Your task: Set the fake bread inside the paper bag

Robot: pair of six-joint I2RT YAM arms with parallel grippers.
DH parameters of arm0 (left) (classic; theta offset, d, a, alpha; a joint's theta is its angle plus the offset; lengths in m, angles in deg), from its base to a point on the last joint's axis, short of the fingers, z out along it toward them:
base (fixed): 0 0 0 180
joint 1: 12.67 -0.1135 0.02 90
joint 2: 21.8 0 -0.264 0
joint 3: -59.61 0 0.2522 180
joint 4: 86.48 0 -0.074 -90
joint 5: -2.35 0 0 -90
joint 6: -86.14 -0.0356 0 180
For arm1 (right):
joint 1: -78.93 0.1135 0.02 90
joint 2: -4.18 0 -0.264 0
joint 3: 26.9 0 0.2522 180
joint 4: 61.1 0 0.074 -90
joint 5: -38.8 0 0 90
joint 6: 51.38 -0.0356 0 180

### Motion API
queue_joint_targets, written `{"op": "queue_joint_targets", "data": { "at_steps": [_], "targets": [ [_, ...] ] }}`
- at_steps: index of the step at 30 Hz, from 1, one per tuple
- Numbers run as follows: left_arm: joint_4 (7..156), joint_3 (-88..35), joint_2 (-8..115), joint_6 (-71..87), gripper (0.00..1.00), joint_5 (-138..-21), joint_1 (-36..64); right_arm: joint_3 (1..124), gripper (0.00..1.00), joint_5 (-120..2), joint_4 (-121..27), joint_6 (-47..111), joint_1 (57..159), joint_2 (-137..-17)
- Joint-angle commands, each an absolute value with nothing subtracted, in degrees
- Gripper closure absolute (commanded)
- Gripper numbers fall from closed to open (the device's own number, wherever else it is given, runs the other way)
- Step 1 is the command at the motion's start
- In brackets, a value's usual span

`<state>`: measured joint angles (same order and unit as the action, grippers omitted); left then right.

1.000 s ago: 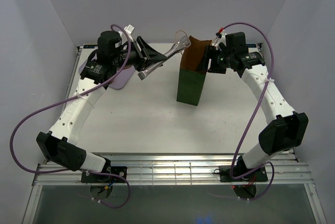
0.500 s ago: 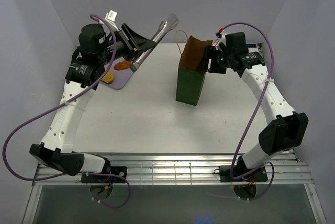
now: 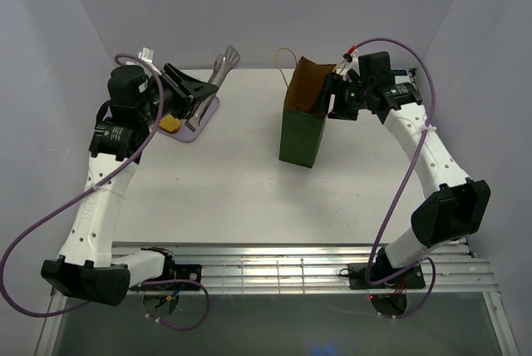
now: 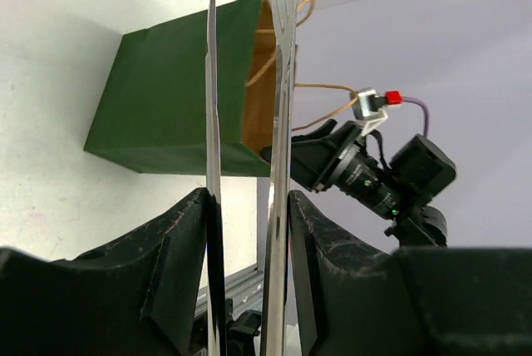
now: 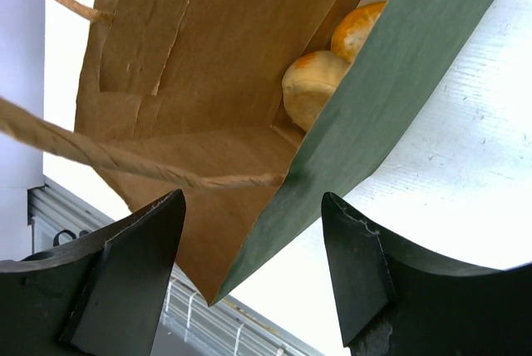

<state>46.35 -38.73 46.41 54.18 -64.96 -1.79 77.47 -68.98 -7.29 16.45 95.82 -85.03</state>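
**Two in, and we go back for more**

Our left gripper [image 4: 249, 206] stays clenched on the tongs [image 4: 283, 81], whose blades stand apart with nothing between them. A second ago those tongs reached toward the mouth of the paper bag [image 3: 299, 135]. Now the left arm has swung away to the far left, and they hang over the lilac tray [image 3: 199, 127]. One yellowish piece of fake bread [image 3: 170, 123] shows there, just beside the gripper. Whether more lies hidden behind the arm we cannot tell.

Our right gripper [image 5: 249, 198] remains at the bag's far right rim, but its jaws have widened. They now straddle the green wall without pinching it, and white table [image 3: 249, 181] shows between the paper and one finger. The bag stands upright mid-table, where it stood a second ago. Inside it, the right wrist view shows a pale bun [image 5: 312, 86] and an orange piece [image 5: 357, 27] lying together against the green wall.

We judge that a drop is just finished and the left arm is returning for the next piece. With the rim let go, the bag stands on its own, so it may sag or shift at the next drop.
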Motion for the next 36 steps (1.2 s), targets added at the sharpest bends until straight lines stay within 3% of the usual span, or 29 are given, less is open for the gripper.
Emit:
{"op": "queue_joint_targets", "data": {
  "at_steps": [1,12,19,36],
  "targets": [
    [47.4,-36.0,43.8,56.9,0.48,-65.7,-3.0,80.2,0.27,-70.8,-5.9,15.4,95.5,-83.0],
    [45.5,-32.4,41.2,57.9,0.48,-64.5,-7.3,79.1,0.27,-71.5,-4.8,15.2,95.5,-81.3],
    [49.2,-27.4,45.3,58.1,0.48,-57.6,-15.4,81.4,0.27,-70.5,-1.7,15.9,95.5,-82.1],
    [51.8,-19.7,51.8,51.9,0.47,-57.0,-30.6,84.9,0.26,-69.1,5.7,18.7,95.5,-83.1]
  ]
}}
